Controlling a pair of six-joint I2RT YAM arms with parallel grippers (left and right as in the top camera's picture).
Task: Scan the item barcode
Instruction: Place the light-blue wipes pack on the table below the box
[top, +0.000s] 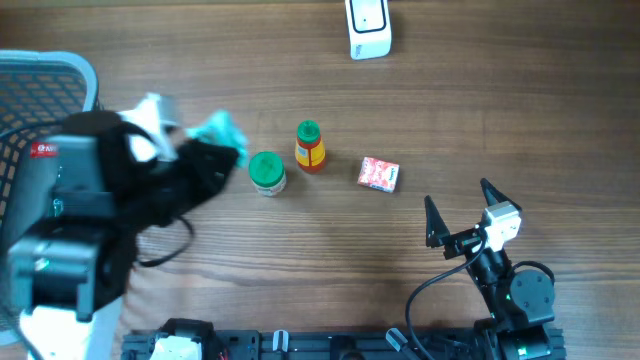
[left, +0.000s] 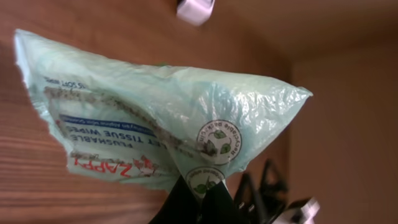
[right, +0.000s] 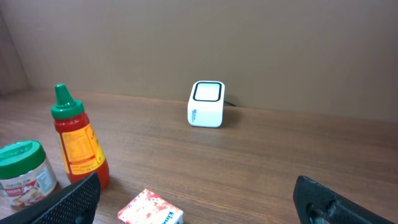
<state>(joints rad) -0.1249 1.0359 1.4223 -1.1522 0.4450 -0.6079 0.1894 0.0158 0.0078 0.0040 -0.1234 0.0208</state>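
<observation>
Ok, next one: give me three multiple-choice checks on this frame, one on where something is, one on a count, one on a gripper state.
1. Where is the white scanner?
A. At the far edge of the table, apart from the goods.
B. In the middle, among the goods.
C. At the near edge, closest to the robot.

2. How many goods rest on the table, not counting the wipes pack in the left gripper?
A. One.
B. Three.
C. Five.

3. The right gripper is:
A. shut on a carton.
B. shut, empty.
C. open, empty.

Answers:
1 A, it stands alone at the top of the overhead view.
2 B, there are the green-lidded jar, the red bottle and the small red box.
3 C, its fingers are spread with only bare table between them.
</observation>
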